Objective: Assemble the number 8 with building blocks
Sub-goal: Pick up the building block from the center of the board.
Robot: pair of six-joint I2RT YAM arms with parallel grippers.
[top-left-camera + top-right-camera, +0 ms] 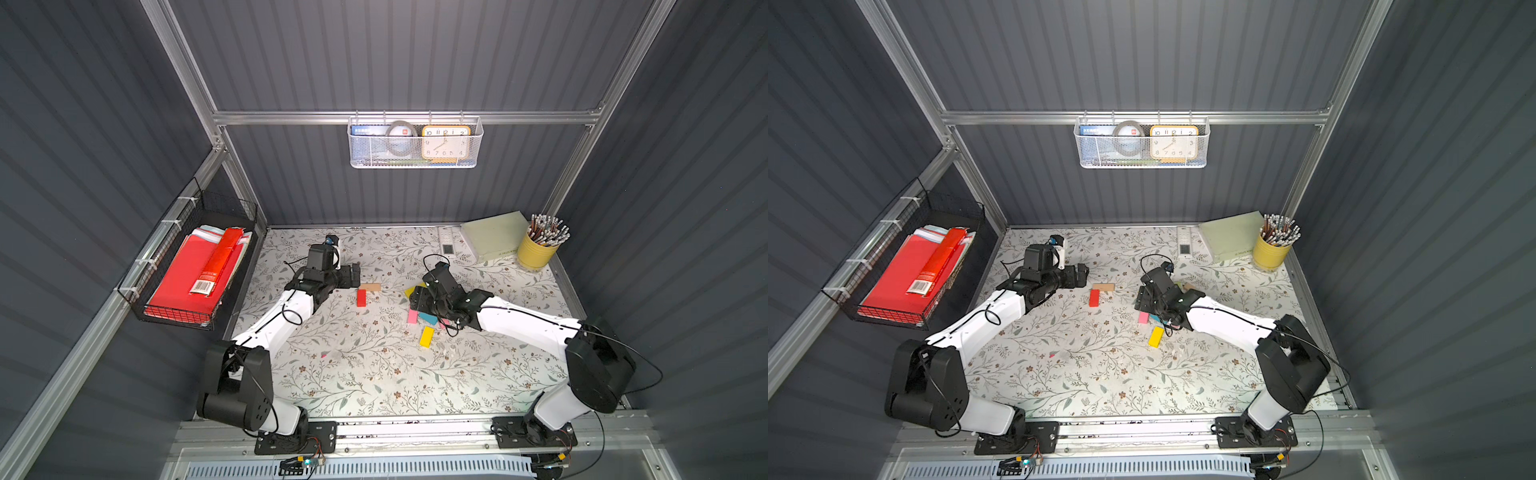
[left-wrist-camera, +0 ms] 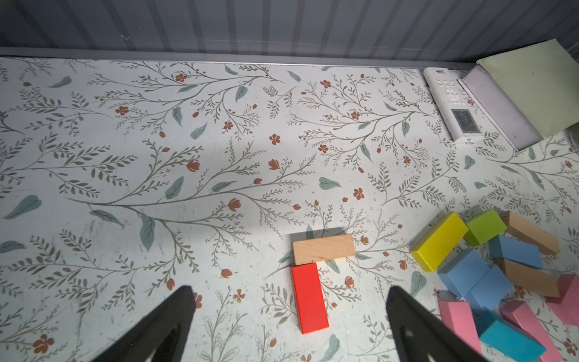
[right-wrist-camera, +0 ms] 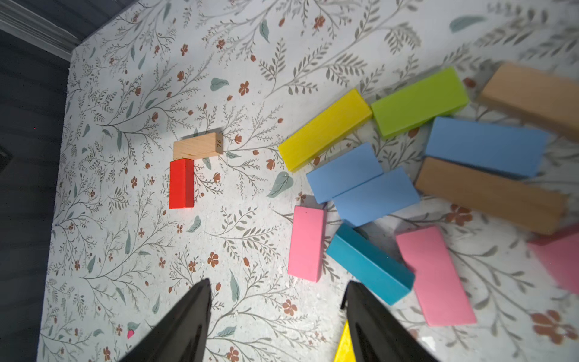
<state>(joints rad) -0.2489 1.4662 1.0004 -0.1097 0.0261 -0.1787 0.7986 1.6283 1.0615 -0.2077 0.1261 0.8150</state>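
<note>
A tan block [image 1: 370,286] lies crosswise with a red block [image 1: 361,297] butted under its left end, making a corner; a number 8 is out of view. My left gripper [image 1: 355,274] hovers just left of this pair, open and empty. In the left wrist view its gripper [image 2: 289,293] frames the red block [image 2: 309,297]. A heap of building blocks [image 3: 363,185] in yellow, green, light blue, teal, pink and tan lies under my right arm. My right gripper [image 3: 278,283] is open over bare table, just short of a pink block [image 3: 306,243] and a teal block [image 3: 369,263].
A lone yellow block [image 1: 427,336] lies near the right wrist. At the back right stand a yellow pencil cup [image 1: 536,249], a pale green pad [image 1: 494,237] and a white remote [image 1: 448,243]. A wire basket [image 1: 187,274] with a red carton hangs on the left wall.
</note>
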